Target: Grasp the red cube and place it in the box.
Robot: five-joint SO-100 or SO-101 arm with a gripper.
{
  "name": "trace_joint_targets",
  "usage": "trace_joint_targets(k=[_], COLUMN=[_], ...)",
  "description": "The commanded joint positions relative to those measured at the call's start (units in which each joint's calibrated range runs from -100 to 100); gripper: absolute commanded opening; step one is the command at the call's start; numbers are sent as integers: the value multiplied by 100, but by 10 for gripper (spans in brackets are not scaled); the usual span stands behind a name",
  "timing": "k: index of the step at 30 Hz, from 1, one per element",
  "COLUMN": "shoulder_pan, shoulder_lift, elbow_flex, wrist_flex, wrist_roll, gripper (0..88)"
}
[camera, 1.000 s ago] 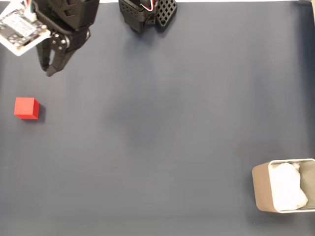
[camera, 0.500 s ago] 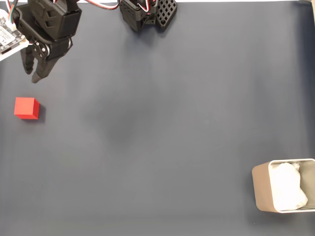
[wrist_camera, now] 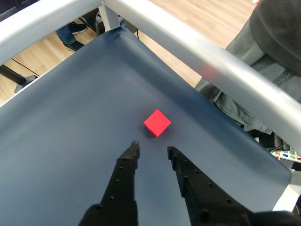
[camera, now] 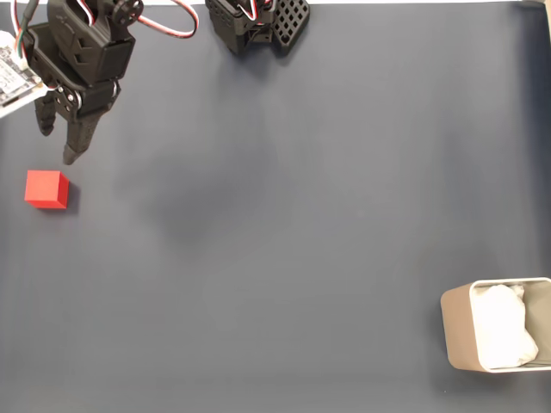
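Observation:
The red cube [camera: 46, 189] lies on the dark mat near the left edge of the fixed view; the wrist view has the red cube [wrist_camera: 157, 123] just beyond the fingertips. My black gripper [camera: 57, 143] hangs above the mat a little up and to the right of the cube, apart from it. In the wrist view the gripper [wrist_camera: 152, 148] is open, its two fingers spread with nothing between them. The beige box [camera: 456, 329] with white crumpled lining stands at the lower right corner of the fixed view, far from the cube.
The arm's black base [camera: 258, 21] sits at the top middle of the fixed view. In the wrist view a silver frame rail [wrist_camera: 197, 52] runs past the mat's edge, with a seated person [wrist_camera: 273, 42] behind it. The mat's edge lies close to the cube.
The gripper has swung left and then down toward the red cube, and its fingers have spread a little. Cube and box have not moved.

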Motion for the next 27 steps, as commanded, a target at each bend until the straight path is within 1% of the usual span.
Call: trace_joint_targets(k=[1, 12, 15, 27], shoulder_pan=[87, 151, 186, 200], shoulder_lift=[45, 470, 600, 1189], elbow_flex=[272, 436, 436, 436], wrist_flex=[-601, -929, -1027, -1601], wrist_roll=[54, 39, 34, -5], gripper=[147, 179, 215, 308])
